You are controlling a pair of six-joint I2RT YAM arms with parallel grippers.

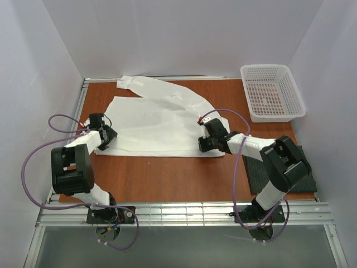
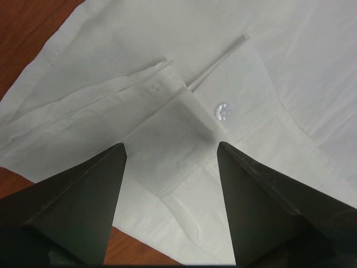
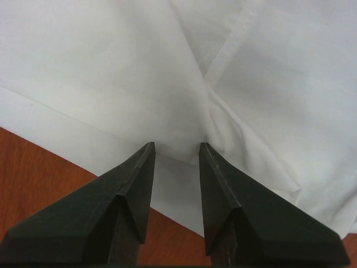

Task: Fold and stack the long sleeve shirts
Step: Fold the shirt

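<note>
White shirt (image 1: 162, 120) flat on the table (image 1: 167, 178), centre to far left. Left gripper (image 2: 170, 146) spread wide over its near-left cuff (image 2: 162, 176). Right gripper (image 3: 177, 146) narrowly parted at the near-right corner, possibly nipping a fold; cannot tell.

text: none legible | labels: none | brands: none | numbers: none

Two arms are sharing one surface (image 1: 167, 178) with three loose things.
The left arm (image 1: 72, 167) and the right arm (image 1: 284, 162) are each carrying one tool: the left tool (image 2: 170, 146) and the right tool (image 3: 177, 145). One white shirt (image 1: 162, 120) is showing one button (image 2: 223, 111). One mesh basket (image 1: 276, 116) and one dark flat rectangle (image 1: 252, 174), cloth or mat unclear, are lying alongside.
</note>
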